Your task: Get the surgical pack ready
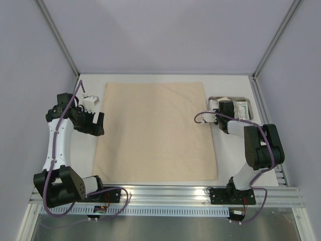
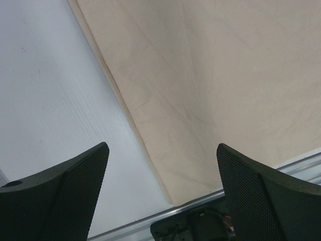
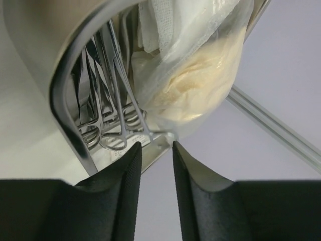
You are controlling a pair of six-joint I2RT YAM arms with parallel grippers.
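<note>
Tan cloth sheet point(image 1: 155, 130) lies spread flat mid-table with nothing on it, so the spreading looks done and the loading has yet to begin. Over its left edge the left gripper point(image 2: 161, 146) hovers, jaws wide apart and empty. Farther back on the right, the right gripper point(image 3: 156, 145) is opening at the steel tray point(image 3: 60, 95), by the clamp handles, and holds nothing. Scissor-handled clamps point(image 3: 118, 135) and a clear gauze packet point(image 3: 200, 85) sit inside the tray, just off the cloth.
</note>
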